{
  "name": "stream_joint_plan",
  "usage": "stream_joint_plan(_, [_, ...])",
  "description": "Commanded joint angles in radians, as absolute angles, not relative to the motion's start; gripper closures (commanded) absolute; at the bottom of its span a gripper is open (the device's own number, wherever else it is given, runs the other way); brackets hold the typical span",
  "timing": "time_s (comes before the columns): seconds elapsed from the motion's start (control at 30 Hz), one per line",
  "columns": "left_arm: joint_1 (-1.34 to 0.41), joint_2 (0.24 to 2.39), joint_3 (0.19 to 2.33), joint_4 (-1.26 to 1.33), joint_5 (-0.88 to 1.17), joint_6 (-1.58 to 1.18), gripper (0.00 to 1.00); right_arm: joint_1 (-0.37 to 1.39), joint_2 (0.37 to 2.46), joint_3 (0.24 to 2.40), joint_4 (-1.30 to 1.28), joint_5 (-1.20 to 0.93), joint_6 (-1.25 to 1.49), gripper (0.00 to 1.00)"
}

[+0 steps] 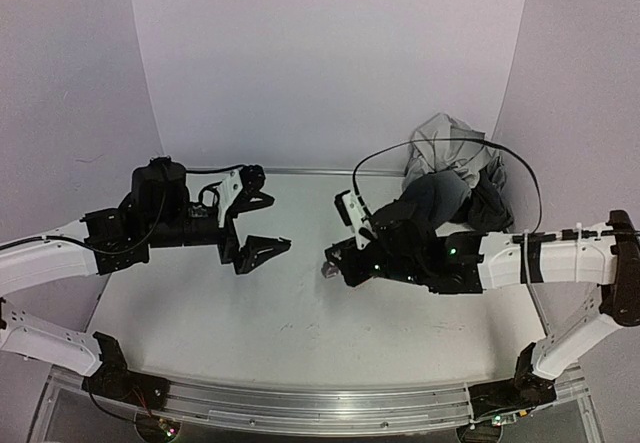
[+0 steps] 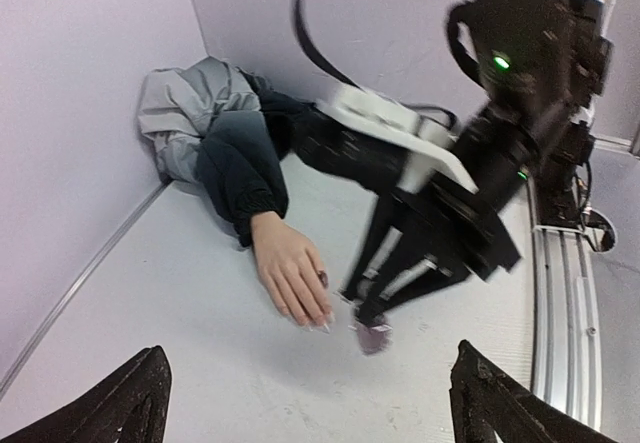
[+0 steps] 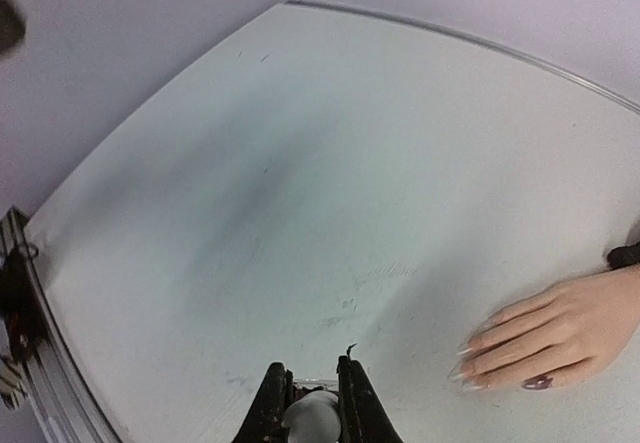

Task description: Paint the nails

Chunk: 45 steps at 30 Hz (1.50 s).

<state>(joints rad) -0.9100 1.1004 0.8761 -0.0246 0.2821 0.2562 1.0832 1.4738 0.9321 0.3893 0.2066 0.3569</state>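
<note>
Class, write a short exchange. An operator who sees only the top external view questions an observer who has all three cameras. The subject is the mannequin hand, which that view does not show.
Operator: My view hides the mannequin hand. How does it lie?
Observer: Palm down on the table, with its fingertips close to the right gripper.
Operator: Are any nails painted?
Observer: One nail looks dark maroon, and the other nails look pale.
</note>
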Motion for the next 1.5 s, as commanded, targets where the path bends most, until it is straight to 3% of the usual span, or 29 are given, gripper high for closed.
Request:
stream_joint_plan(0.0, [-0.909, 1.061, 0.876, 0.044, 0.059, 0.270, 0.02, 1.167, 1.442, 0.871, 0.454, 0.095, 0.232, 1.00])
stream_joint_plan(0.23, [-0.900, 1.065, 0.873, 0.050, -0.271, 0.250, 0.01, 1.236, 1.527, 0.824, 0.536, 0.028, 0.218, 1.00])
stream_joint_plan(0.67, [-0.887, 1.052, 0.862, 0.066, -0.273, 0.242, 0.01, 1.306, 1.724, 0.799, 0.670, -0.002, 0.163, 1.00])
stream_joint_plan(1.0, [-0.881, 1.037, 0.862, 0.073, -0.277, 0.249, 0.01, 1.319, 1.775, 0.745, 0.747, 0.048, 0.209, 0.92])
stream_joint_plan(1.07, [-0.879, 1.031, 0.866, 0.072, -0.275, 0.247, 0.01, 1.319, 1.767, 0.736, 0.753, 0.063, 0.217, 0.81])
stream_joint_plan(1.17, [-0.876, 1.022, 0.880, 0.072, -0.276, 0.231, 0.00, 1.319, 1.726, 0.722, 0.748, 0.098, 0.232, 0.50])
stream_joint_plan(1.23, [-0.874, 1.014, 0.893, 0.071, -0.271, 0.216, 0.00, 1.319, 1.685, 0.719, 0.734, 0.113, 0.235, 0.38])
stream_joint_plan(1.47, [-0.844, 1.007, 0.979, -0.052, -0.245, 0.114, 0.01, 1.313, 1.507, 0.755, 0.648, 0.215, 0.236, 0.11])
